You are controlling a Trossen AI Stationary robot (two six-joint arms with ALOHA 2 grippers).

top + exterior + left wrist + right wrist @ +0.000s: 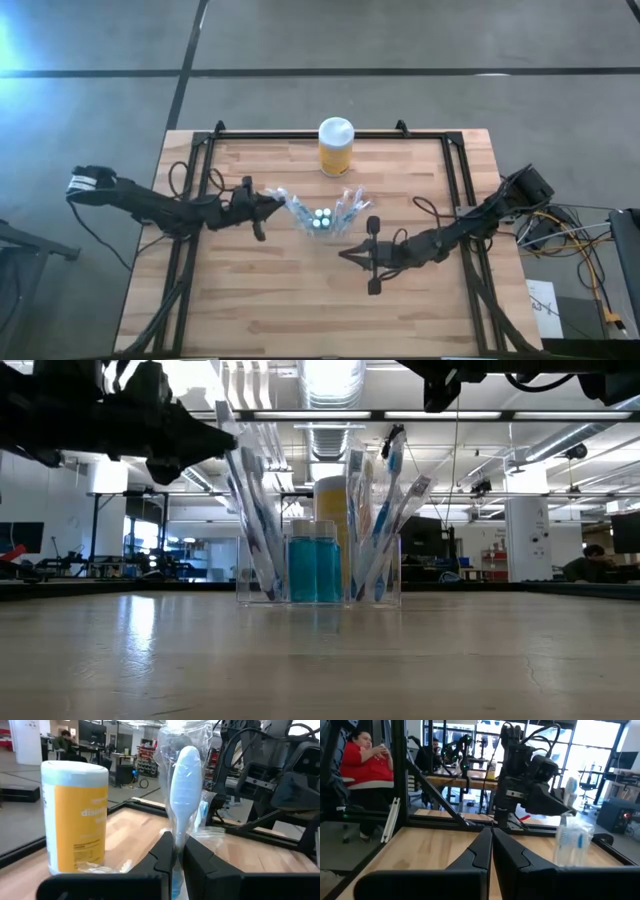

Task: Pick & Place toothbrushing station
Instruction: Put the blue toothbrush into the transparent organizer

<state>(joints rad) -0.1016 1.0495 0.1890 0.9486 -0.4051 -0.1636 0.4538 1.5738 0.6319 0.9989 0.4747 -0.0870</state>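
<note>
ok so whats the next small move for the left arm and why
Probably lower a little and let go. The left gripper is shut on a wrapped toothbrush at the clear holder's left side, so lowering it should seat it in the holder. The right gripper is shut on nothing, off to the side.

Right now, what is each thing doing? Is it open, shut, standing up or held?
Left gripper: shut on a wrapped toothbrush.
Right gripper: shut, empty, away from the holder.
Clear holder: upright on the table.
Other toothbrushes: leaning in the holder.
Blue tubes: upright in the holder's middle.
Yellow jar: upright, white lid on.
</note>
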